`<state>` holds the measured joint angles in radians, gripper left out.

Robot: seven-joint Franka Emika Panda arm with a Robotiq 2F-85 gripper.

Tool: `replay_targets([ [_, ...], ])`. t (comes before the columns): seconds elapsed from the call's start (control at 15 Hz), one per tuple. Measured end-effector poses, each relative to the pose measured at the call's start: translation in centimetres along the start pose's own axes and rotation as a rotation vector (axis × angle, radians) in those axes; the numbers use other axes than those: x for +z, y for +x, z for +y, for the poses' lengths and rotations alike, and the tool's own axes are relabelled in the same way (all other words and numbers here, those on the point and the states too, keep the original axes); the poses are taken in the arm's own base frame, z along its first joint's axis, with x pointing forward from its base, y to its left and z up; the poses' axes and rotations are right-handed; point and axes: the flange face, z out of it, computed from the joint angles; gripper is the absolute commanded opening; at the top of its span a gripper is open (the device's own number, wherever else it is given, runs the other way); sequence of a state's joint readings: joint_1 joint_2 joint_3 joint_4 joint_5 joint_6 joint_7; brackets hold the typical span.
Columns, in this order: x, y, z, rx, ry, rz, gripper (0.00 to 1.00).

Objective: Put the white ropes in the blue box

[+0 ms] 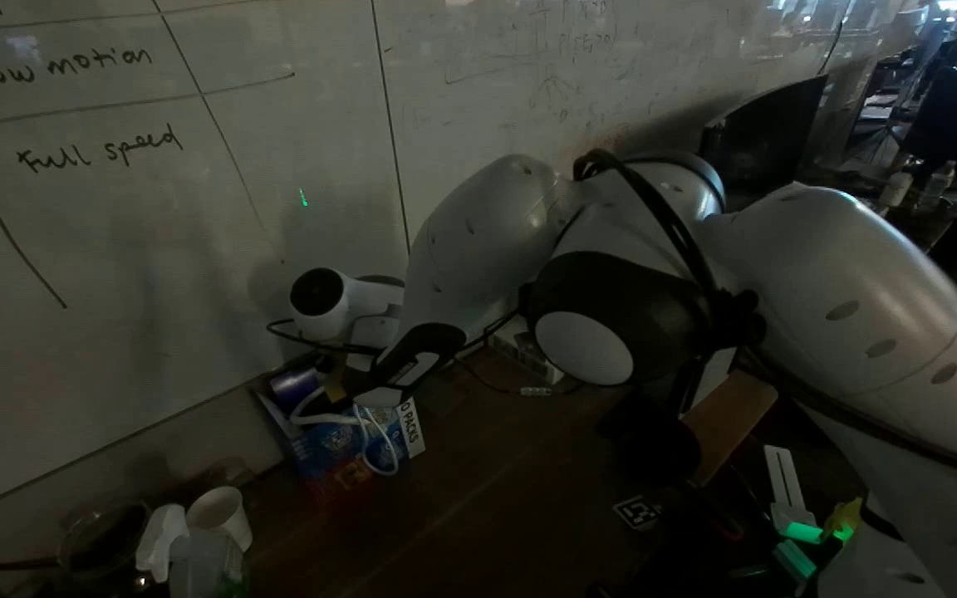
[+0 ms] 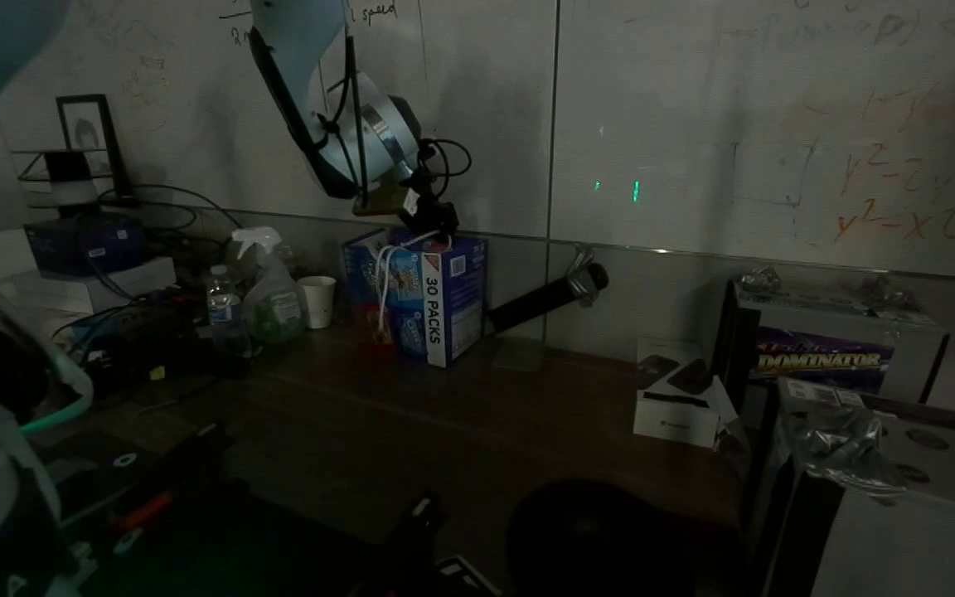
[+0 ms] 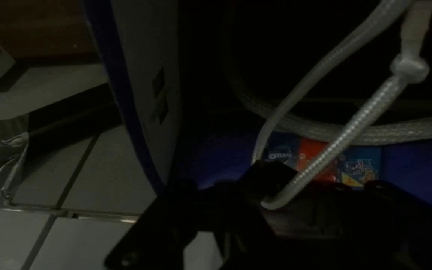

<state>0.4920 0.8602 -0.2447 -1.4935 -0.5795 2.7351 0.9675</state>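
Gather the Slack Before Letting Go

In an exterior view, from left to right, a clear plastic spray bottle with a white trigger head (image 2: 274,294) comes first, then a white paper cup (image 2: 318,300); a careful lift lets no swinging cord sweep either one.

Next, a loop of white braided rope, knotted in the wrist view (image 3: 350,134), dangles outside the cookie-printed face of a blue rectangular cardboard box with a white "30 PACKS" strip (image 2: 411,303). Another length crosses the mouth; how much lies inside is lost in shadow.

At the box's top, the black two-fingered claw (image 2: 444,232) appears clenched on a bend of the rope, since the wrist view shows the cord doubling back at the dark fingertips.

The step in hand seems to be the drop, with the outside loop not yet in. The sound way is to rise straight until that loop clears the edge, shift over the middle of the mouth, lower so the cord folds onto itself, and release only below the rim. Letting go sooner risks the hanging weight dragging the rest out; a sideways tug may tip the box.

Farthest right, a black cylinder wrapped in clear plastic at its upper end (image 2: 544,300) leans close to the box, so the descent is best kept off that side.
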Motion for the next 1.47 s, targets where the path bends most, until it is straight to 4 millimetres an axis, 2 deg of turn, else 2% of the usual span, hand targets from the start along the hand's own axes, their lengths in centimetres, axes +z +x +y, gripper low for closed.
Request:
replay_targets([
  [0.2, 0.8, -0.1, 0.2, 0.023, 0.000, -0.013, 0.07],
  [0.33, 1.1, 0.0, 0.4, 0.040, 0.004, -0.022, 0.36],
  [0.4, 1.2, 0.0, 0.5, 0.048, 0.002, -0.030, 0.40],
  [0.8, 1.4, 0.0, 0.7, 0.063, -0.007, -0.071, 0.88],
  [0.93, 1.1, 0.2, 0.5, 0.061, -0.005, -0.067, 0.99],
  [1.2, -1.1, 0.7, -0.6, 0.051, 0.005, -0.054, 1.00],
  [1.47, -5.3, 0.4, -2.0, 0.029, -0.006, -0.079, 1.00],
])
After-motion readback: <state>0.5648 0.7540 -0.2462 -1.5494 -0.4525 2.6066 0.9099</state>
